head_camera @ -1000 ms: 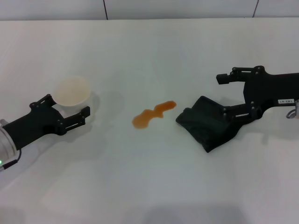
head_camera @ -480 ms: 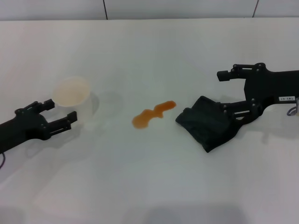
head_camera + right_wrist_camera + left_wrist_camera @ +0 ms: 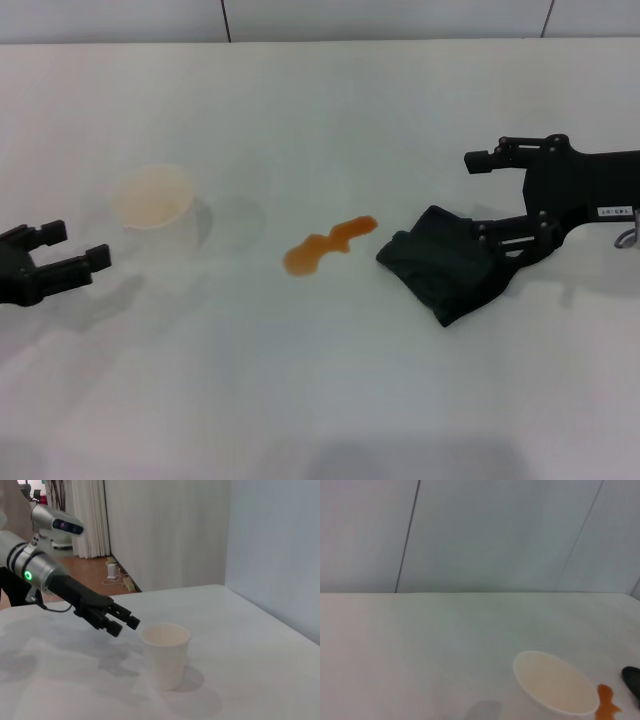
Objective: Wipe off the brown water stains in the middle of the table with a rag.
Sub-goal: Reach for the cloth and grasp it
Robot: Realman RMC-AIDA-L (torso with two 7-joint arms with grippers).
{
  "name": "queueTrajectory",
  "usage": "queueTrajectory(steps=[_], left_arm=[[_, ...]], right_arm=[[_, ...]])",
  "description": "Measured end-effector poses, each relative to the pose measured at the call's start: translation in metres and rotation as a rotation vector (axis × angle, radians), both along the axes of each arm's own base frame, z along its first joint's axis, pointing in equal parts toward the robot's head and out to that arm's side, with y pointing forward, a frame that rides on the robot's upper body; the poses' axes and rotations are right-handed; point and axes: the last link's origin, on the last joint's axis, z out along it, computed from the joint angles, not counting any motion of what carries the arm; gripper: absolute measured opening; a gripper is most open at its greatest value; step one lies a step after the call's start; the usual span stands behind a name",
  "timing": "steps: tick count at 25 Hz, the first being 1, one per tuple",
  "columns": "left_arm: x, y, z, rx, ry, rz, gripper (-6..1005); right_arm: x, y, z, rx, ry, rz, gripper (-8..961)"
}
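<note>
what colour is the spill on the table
Orange-brown stains, clearest in the head view.

One white table [image 3: 330, 400] carries one dark rag [image 3: 445, 265], one puddle of brown water stains [image 3: 325, 245] and one white paper cup [image 3: 155, 205]. Two black grippers are over it, the left gripper [image 3: 72, 245] and the right gripper [image 3: 478, 198]. No second cloth, cup or spill shows.
</note>
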Motion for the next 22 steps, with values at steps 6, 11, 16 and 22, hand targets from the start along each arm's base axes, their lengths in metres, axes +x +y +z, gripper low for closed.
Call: queueTrajectory(steps=[6, 11, 16, 22], left_arm=[[0.009, -0.003, 0.023, -0.096, -0.029, -0.027, 890], [0.018, -0.004, 0.052, -0.175, -0.028, -0.022, 889], [0.021, 0.003, 0.073, -0.224, 0.008, 0.040, 887], [0.040, 0.027, 0.078, -0.263, 0.050, 0.010, 886]], right_arm=[[0.001, 0.000, 0.000, 0.000, 0.000, -0.002, 839], [0.001, 0.000, 0.001, 0.002, 0.002, -0.003, 839], [0.002, 0.001, 0.005, 0.015, 0.010, -0.010, 839], [0.002, 0.002, 0.004, 0.017, 0.009, -0.013, 839]])
